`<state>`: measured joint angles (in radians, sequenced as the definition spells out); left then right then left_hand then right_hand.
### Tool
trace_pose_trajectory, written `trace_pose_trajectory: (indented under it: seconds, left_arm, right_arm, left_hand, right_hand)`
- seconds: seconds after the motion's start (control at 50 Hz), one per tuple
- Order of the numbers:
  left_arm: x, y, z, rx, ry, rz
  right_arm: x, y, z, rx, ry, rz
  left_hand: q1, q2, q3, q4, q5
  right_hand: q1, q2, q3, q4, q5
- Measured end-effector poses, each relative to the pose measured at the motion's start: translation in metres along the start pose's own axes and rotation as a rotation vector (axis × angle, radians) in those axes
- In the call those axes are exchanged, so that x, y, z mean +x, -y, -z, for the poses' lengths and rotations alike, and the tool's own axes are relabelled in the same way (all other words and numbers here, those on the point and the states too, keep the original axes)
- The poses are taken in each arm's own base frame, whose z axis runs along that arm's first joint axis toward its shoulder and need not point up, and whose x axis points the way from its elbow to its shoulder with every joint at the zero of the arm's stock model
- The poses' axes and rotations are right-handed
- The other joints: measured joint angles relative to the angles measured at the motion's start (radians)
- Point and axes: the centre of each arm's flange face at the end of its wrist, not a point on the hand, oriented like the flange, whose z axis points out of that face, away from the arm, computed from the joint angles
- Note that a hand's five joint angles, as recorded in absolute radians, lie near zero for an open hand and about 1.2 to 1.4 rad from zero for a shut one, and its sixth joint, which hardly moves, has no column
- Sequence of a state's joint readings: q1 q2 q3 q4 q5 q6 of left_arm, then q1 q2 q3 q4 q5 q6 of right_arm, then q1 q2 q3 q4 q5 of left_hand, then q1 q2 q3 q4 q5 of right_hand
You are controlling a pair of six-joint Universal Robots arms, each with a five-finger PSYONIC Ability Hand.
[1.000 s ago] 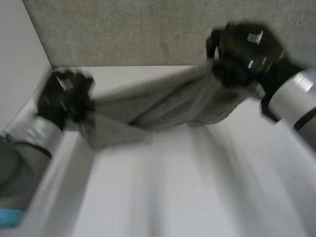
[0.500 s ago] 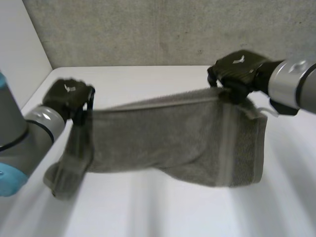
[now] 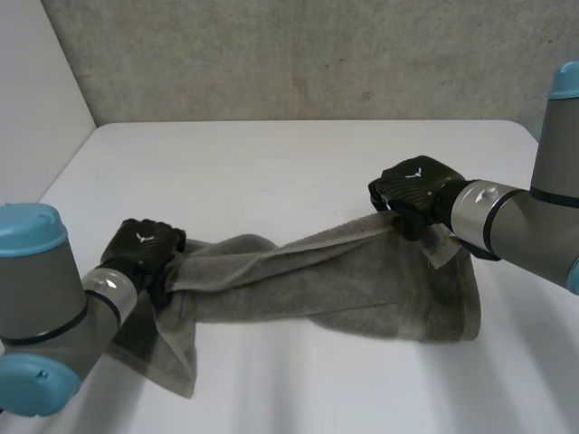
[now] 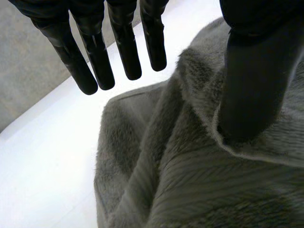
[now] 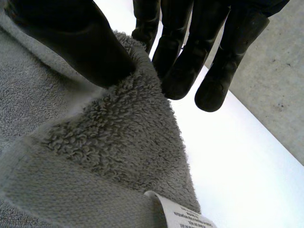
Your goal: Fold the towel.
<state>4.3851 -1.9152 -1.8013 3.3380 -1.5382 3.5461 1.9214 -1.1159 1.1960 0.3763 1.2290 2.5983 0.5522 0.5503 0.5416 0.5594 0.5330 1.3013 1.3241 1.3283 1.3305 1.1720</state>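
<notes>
The grey towel [image 3: 326, 289] lies bunched in a long strip across the near part of the white table [image 3: 271, 163]. My left hand [image 3: 145, 249] sits at its left end. In the left wrist view its fingers [image 4: 95, 57] are straight and off the cloth, and the thumb [image 4: 251, 85] rests on a towel [image 4: 199, 180] edge. My right hand [image 3: 412, 185] holds the right end slightly raised. In the right wrist view the towel [image 5: 118, 142] edge is pinched between thumb [image 5: 71, 33] and fingers [image 5: 190, 57], beside a white label [image 5: 185, 216].
A grey wall [image 3: 298, 54] stands behind the table's far edge, and a white panel [image 3: 36, 99] closes the left side. Bare table surface stretches beyond the towel toward the wall.
Both hands have come down and toward me, bringing the stretched towel from mid-air onto the table. The left hand's fingers have straightened off the cloth.
</notes>
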Motion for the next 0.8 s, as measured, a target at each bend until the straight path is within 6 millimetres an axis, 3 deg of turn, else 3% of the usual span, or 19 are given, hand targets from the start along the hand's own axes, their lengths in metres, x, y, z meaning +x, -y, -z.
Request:
trace_pose_trajectory:
  seconds: [0.28,0.6,0.68,0.72,0.8]
  left_arm:
    - [0.015,0.004,0.031,0.019,-0.038,0.009]
    - [0.022,-0.010,0.025,-0.023,-0.041,0.214]
    - [0.017,-0.012,0.017,-0.013,0.000,0.218]
    - [0.013,-0.013,0.011,0.002,0.029,0.218]
    - [0.004,-0.011,0.004,0.035,0.076,0.219]
  right_arm:
    - [0.018,0.000,-0.003,0.006,-0.130,-0.002]
    - [0.014,-0.002,-0.003,-0.001,-0.130,-0.003]
    - [0.015,0.000,-0.001,0.007,-0.138,-0.003]
    - [0.017,0.003,0.001,0.016,-0.144,-0.004]
    - [0.021,0.013,0.008,0.053,-0.165,-0.016]
  left_hand:
    - [-0.001,0.000,0.000,0.000,-0.001]
    - [0.042,0.050,0.058,0.037,0.070]
    - [0.444,0.420,0.433,0.425,0.437]
    - [0.752,0.739,0.755,0.736,0.742]
    - [0.850,0.937,0.973,0.941,0.925]
  right_hand:
    - [0.000,0.000,0.000,0.000,0.000]
    - [0.000,0.000,0.000,0.000,0.000]
    - [0.000,0.000,0.000,0.000,0.000]
    - [0.000,0.000,0.000,0.000,0.000]
    - [0.000,0.000,0.000,0.000,0.000]
